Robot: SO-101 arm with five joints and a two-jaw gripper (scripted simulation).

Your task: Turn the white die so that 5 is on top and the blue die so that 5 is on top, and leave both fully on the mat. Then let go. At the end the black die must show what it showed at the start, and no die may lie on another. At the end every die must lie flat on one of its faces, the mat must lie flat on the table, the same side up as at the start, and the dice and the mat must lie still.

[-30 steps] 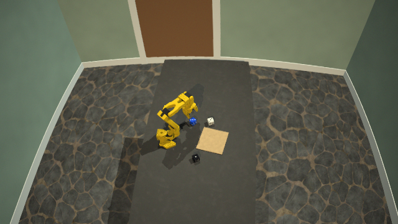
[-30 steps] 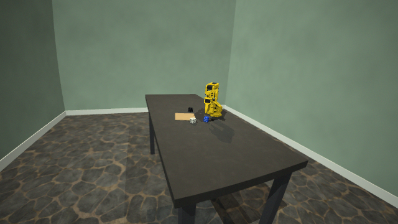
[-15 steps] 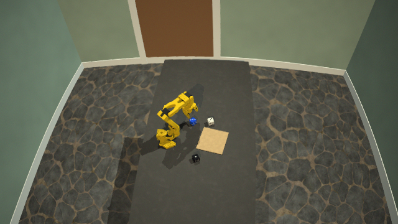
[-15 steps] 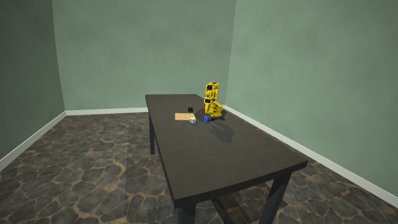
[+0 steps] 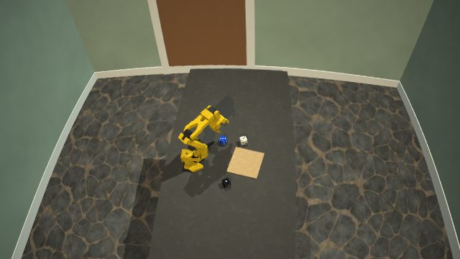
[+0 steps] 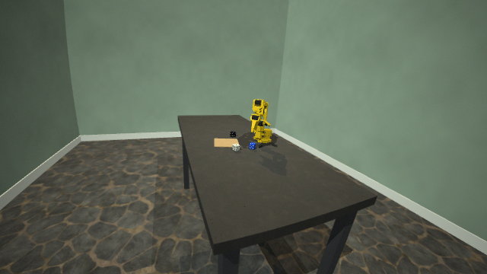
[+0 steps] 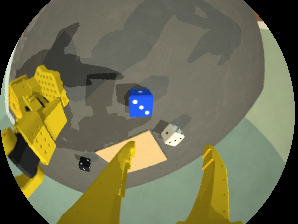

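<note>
White die with black pips (image 5: 244,140) (image 6: 236,147) (image 7: 173,135) sits on the dark table (image 5: 230,223) (image 6: 289,183) (image 7: 215,90), off the square tan mat (image 5: 246,162) (image 6: 225,142) (image 7: 150,150) and near its edge; the blue die with white pips (image 5: 223,140) (image 6: 252,145) (image 7: 141,103) is off it too, near the yellow arm's gripper (image 5: 223,126) (image 7: 170,147), whose jaws hang spread partway with nothing between them, while the small black die (image 5: 226,183) (image 6: 233,134) (image 7: 84,163) rests beyond the mat's other side

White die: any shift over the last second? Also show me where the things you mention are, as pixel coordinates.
No. In the top view the white die (image 5: 243,140) (image 6: 236,147) (image 7: 173,135) sits just off the door-side edge of the tan mat (image 5: 246,162) (image 6: 224,143) (image 7: 150,148), as in both earlier pictures.
</note>
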